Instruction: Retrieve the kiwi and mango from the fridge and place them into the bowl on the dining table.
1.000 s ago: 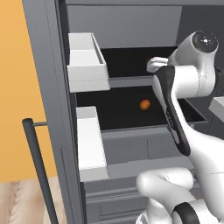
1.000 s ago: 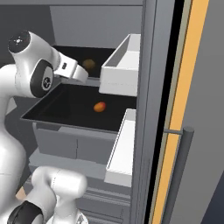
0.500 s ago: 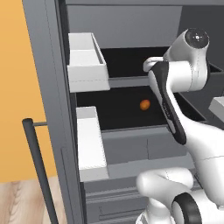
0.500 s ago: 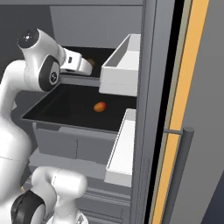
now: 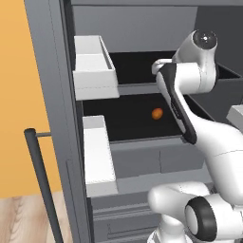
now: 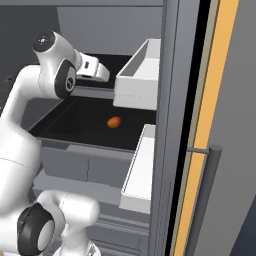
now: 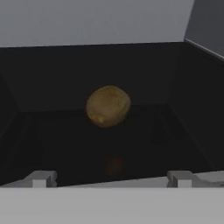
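We have the fridge (image 5: pixel 52 71) standing open with the arm reaching onto its upper black shelf (image 5: pixel 137 66), since that is where the kiwi (image 7: pixel 108 106) lies. Seen from the hand, the kiwi sits on that shelf straight ahead of the gripper (image 7: pixel 109 177), apart from it and toward the fridge's back wall. Our fingers (image 7: pixel 41 178) are spread wide with nothing between them, which suits a fruit we have not yet reached; we judge the wide spread leaves room to slide one finger past each side. The kiwi looks nearly round from here, only slightly wider than tall, so we would guess its long axis runs across the shelf, though we cannot be sure.

The mango (image 5: pixel 157 114) lies on the next shelf down (image 6: pixel 90 120), near the middle of the fridge, well apart from the white door bins (image 5: pixel 92 66). Its long axis appears tilted slightly, roughly across the fridge's width. It waits untouched while we go for the kiwi first.
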Controlling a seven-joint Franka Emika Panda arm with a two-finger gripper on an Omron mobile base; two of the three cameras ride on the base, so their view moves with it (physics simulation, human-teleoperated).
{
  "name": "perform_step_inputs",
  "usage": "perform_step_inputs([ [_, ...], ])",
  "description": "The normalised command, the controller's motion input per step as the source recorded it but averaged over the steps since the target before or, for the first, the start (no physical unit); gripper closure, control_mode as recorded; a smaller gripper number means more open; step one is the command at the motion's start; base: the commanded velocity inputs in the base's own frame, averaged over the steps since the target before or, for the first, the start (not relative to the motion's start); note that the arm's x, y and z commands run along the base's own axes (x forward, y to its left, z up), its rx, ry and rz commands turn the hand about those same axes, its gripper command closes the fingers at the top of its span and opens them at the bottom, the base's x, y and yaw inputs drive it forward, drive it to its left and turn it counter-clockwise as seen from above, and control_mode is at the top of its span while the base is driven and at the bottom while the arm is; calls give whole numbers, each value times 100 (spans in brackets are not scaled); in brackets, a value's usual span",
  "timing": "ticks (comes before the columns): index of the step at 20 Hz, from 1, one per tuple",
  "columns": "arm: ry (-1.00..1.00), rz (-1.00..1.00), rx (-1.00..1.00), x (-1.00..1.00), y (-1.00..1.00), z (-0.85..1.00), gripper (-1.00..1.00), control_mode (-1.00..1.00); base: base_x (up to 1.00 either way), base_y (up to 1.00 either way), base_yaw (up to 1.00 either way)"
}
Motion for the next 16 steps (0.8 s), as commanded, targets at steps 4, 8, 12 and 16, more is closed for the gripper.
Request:
perform_step_inputs([
  [4, 0, -1, 0, 51, 0, 0, -100, -100, 0, 0, 0],
  [8, 0, -1, 0, 46, 0, 0, -100, -100, 0, 0, 0],
  [12, 2, 0, 0, 51, 0, -9, -100, -100, 0, 0, 0],
  [16, 4, 0, 0, 50, -1, -17, -100, -100, 0, 0, 0],
])
